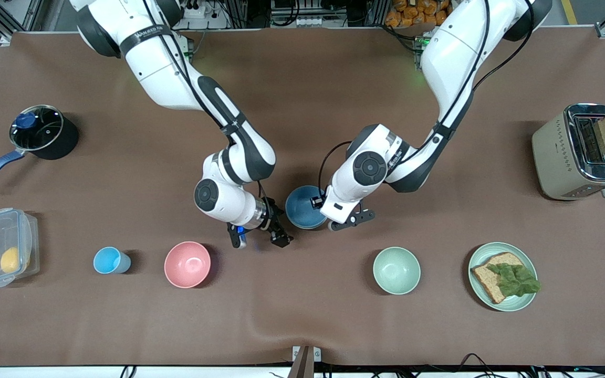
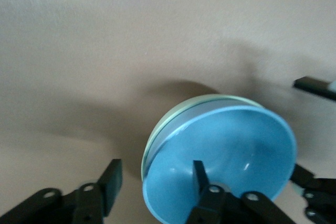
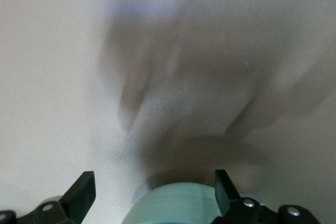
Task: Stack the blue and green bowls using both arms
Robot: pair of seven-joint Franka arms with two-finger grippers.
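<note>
The blue bowl (image 1: 300, 207) sits mid-table between the two grippers, farther from the front camera than the pink bowl (image 1: 187, 264) and the mint bowl (image 1: 396, 270). In the left wrist view it is nested inside the green bowl (image 2: 205, 99), whose rim shows as a thin sliver around it. Judged from that, the stack is made and what is left is to let go cleanly.

The left gripper (image 1: 329, 214) is at the stack's edge toward the left arm's end of the table. Its claw is released: one finger (image 2: 199, 174) is inside the blue bowl, the other (image 2: 110, 182) is outside over the table, and the rim runs between them without being pinched.

The right gripper (image 1: 258, 240) is low over the table just beside the stack, toward the pink bowl. It is also spread wide and holds nothing. A green curved wall shows between its fingers in the right wrist view, probably the stack's side.

To finish well, the left arm should lift straight up. The inner finger must clear the rim before any sideways move, or it could tip or drag the blue bowl. The right arm should back off without brushing the green wall or swinging into the pink bowl.
</note>
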